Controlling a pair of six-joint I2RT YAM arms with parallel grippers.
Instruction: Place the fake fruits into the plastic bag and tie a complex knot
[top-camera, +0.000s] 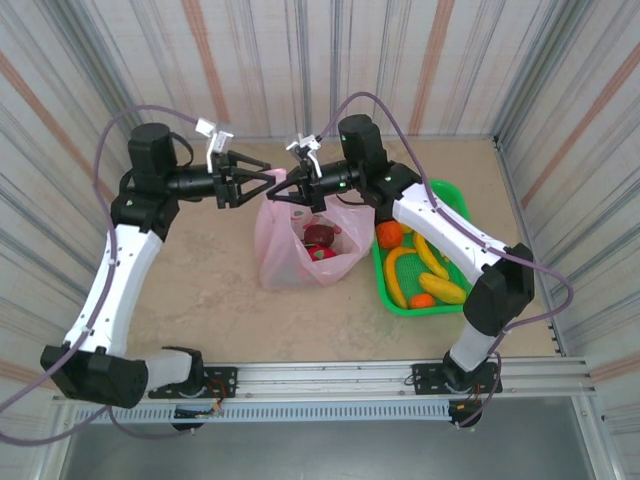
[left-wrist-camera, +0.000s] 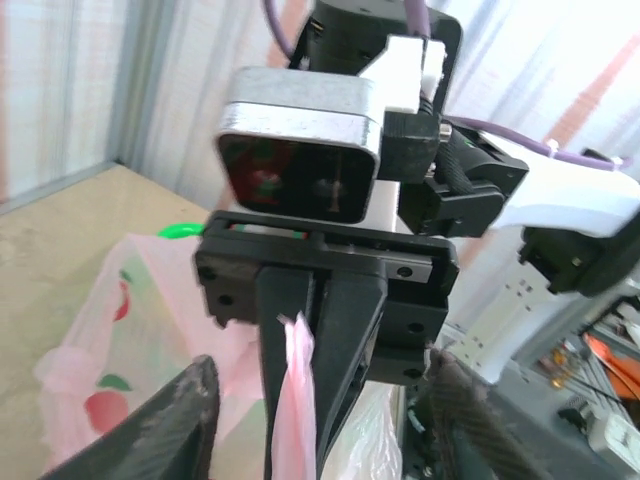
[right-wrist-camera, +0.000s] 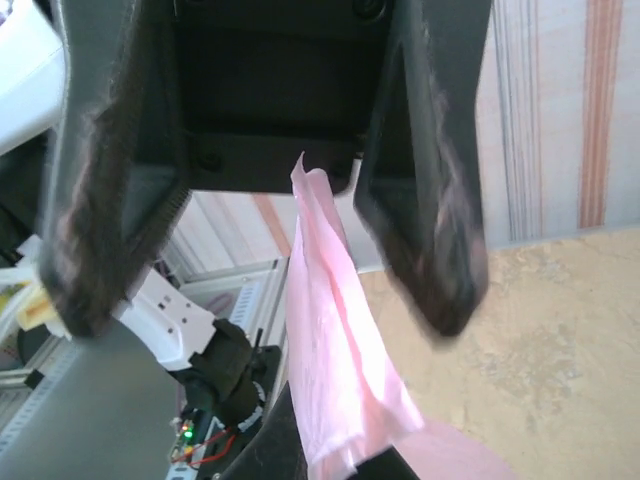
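Gripping plastic bag's pink handle strip in shut R end effector, aimed lengthwise btw spread fingers of open L end effector, nose-to-nose above bag.

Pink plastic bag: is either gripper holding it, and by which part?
The right gripper is shut on a thin handle strip of the translucent pink plastic bag. The left gripper stands open, gripping nothing.
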